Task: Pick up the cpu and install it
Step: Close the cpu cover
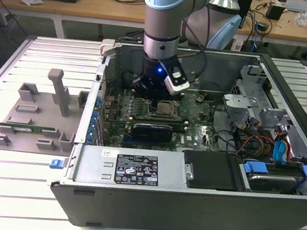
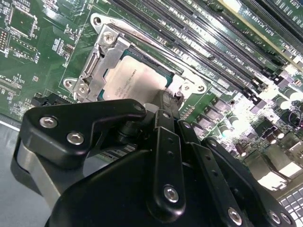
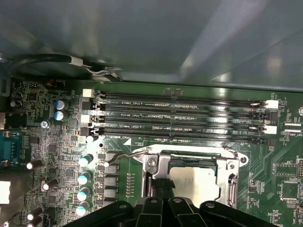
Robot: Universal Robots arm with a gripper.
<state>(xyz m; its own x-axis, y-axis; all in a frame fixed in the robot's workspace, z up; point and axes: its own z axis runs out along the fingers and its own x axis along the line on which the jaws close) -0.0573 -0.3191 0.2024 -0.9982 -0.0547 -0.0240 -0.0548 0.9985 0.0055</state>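
Note:
The cpu [image 2: 135,78] [image 3: 196,185], a flat silver-grey square, lies level inside the metal socket frame [image 2: 100,53] [image 3: 152,163] on the green motherboard. My gripper [image 2: 165,100] [image 3: 162,187] points down at the socket with its black fingers shut together. Their tips sit at one edge of the cpu, not around it. In the exterior view my gripper [image 1: 155,91] reaches down into the open computer case, just above the socket [image 1: 166,109].
Several long black memory slots [image 3: 180,113] [image 2: 213,38] run beside the socket, and capacitors [image 3: 85,179] stand at one end. Case walls [image 1: 135,171], a drive cage [image 1: 255,105] and cables [image 1: 262,142] hem the board in. A grey fixture plate [image 1: 35,117] lies outside the case.

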